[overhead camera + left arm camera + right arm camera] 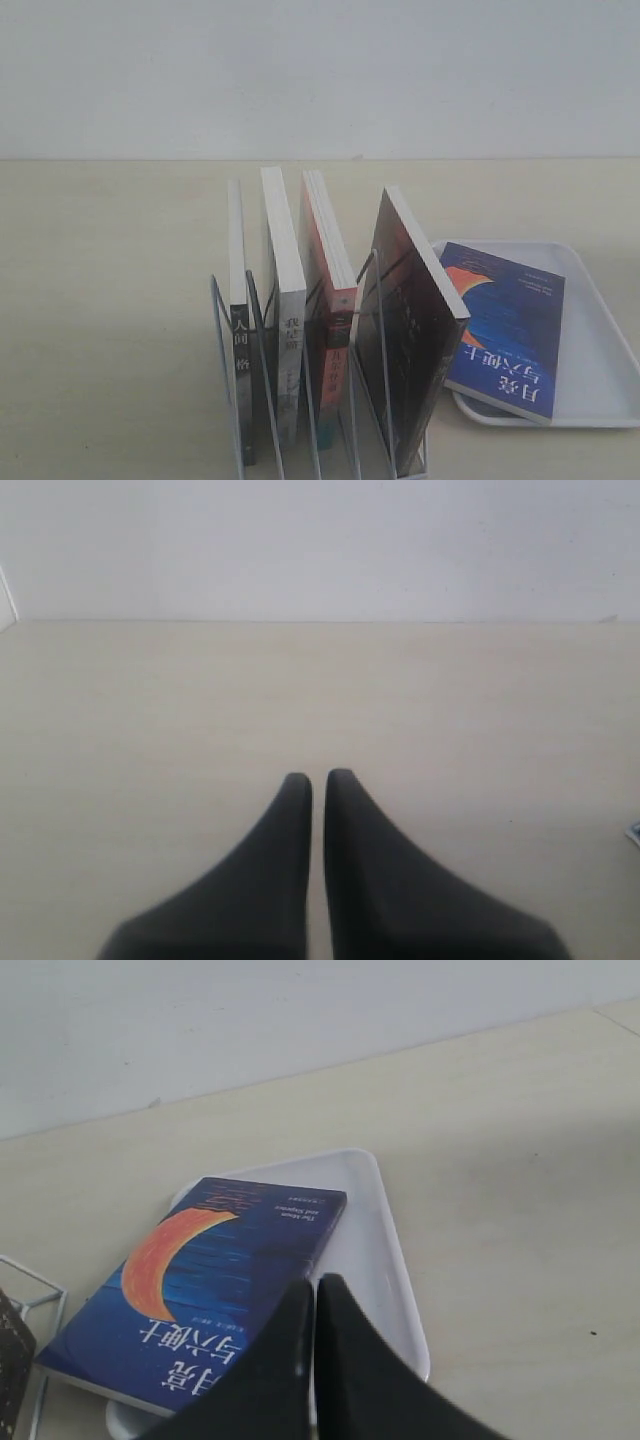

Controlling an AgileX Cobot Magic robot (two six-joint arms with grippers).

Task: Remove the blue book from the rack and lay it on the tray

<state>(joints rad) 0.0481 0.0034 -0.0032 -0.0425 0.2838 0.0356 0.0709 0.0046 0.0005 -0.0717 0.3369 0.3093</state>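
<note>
**Blue paperback flat on tray; both claws closed, empty**

Pale surface [100, 300] carries everything. Wire rack [222, 345] stands just beside the tray [600, 340], holding four upright books. The black-and-dark-red book [410, 340] leans in the slot nearest the tray.

The blue book [505, 330] lies cover-up inside the tray. Its end nearest the rack seems to ride on the tray rim. By the look of it, the laying step is done.

Handling, judged:
- Thin and light; it would bend if lifted by one corner.
- Cover looks glossy, so likely slick under the pads.
- Lying flat, it offers little edge. Best hold is the end resting on the tray rim, or the stiffer spine side.

Left claw [318, 780] is pinched nearly closed on nothing, over bare surface away from the tray. Right claw [315, 1285] is pressed together, empty, drawn back in front of the tray and pointing toward it.
</note>
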